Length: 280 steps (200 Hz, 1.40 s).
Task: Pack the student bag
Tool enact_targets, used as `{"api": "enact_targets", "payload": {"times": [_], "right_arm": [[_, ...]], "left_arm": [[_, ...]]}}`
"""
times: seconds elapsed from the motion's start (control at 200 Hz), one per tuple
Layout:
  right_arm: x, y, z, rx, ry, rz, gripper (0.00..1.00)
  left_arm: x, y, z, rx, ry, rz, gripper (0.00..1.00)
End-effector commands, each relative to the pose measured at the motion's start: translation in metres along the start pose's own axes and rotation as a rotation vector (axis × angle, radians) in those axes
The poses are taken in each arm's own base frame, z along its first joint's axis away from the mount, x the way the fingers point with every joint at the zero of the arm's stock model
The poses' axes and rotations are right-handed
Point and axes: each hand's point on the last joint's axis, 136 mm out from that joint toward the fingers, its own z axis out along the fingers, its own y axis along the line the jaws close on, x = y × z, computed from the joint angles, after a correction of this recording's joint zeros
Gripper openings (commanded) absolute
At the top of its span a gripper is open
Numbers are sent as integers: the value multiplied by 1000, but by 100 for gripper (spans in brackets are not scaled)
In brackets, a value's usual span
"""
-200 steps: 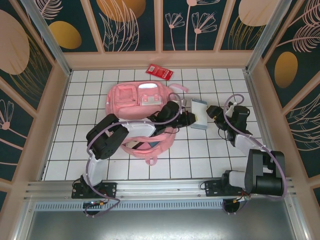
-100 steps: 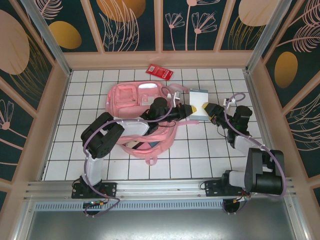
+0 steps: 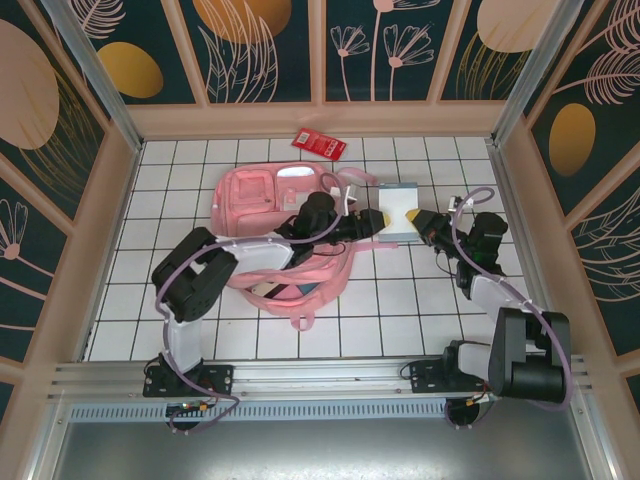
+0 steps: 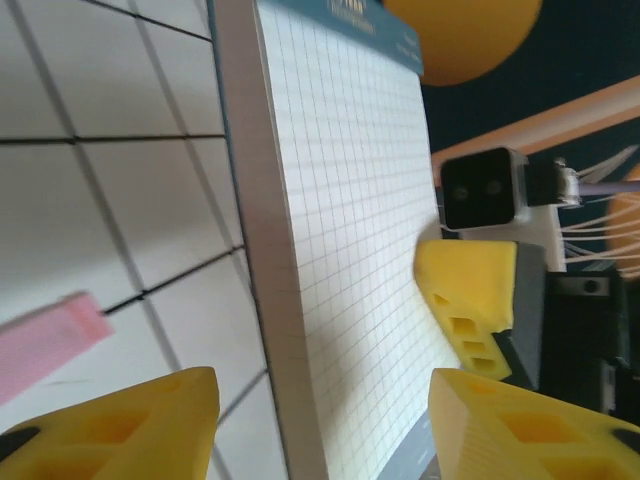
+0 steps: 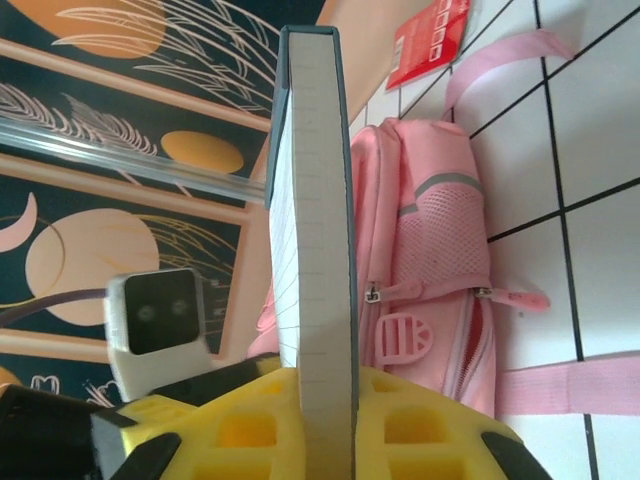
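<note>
The pink student bag (image 3: 262,205) lies on the white tiles left of centre; its mesh side pocket and zips show in the right wrist view (image 5: 430,250). A grid-paper notepad (image 3: 397,197) is held up just right of the bag. My right gripper (image 3: 412,216) is shut on the pad, whose edge (image 5: 315,200) stands clamped between the yellow fingers (image 5: 318,385). My left gripper (image 3: 378,222) reaches across the bag to the pad's other side. It is open (image 4: 325,400), with the pad's lower corner (image 4: 350,220) between the spread fingers, apart from both.
A red packet (image 3: 318,144) lies on the tiles behind the bag, near the back wall. Pink straps (image 3: 300,320) trail from the bag toward the right. Patterned walls close in the tiled floor on three sides.
The pad was lifted and carried a little toward the back. My right gripper closed on it, then my left gripper let go and opened.
</note>
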Motion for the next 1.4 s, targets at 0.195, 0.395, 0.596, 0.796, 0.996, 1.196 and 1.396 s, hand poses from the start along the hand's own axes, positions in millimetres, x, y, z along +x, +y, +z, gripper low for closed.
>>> {"api": "enact_targets", "payload": {"times": [0.195,0.395,0.596,0.796,0.996,1.196,1.396], "right_arm": [[-9,-3,-2,52,-38,-39,0],[-8,-3,1,50,-33,-37,0],[-6,-6,3,54,-18,-31,0],[-4,-9,5,51,-11,-29,0],[0,-11,5,51,-6,-22,0],[0,-12,4,53,-5,-20,0],[1,-11,4,54,-5,-19,0]], "left_arm": [[-44,31,-97,-577,-72,453,55],[-31,44,-149,-765,0,624,46],[2,49,-169,-922,152,818,44],[48,73,-175,-1002,356,906,41],[65,65,-167,-934,395,932,45],[86,75,-164,-918,482,959,41],[78,50,-165,-876,414,955,42]]}}
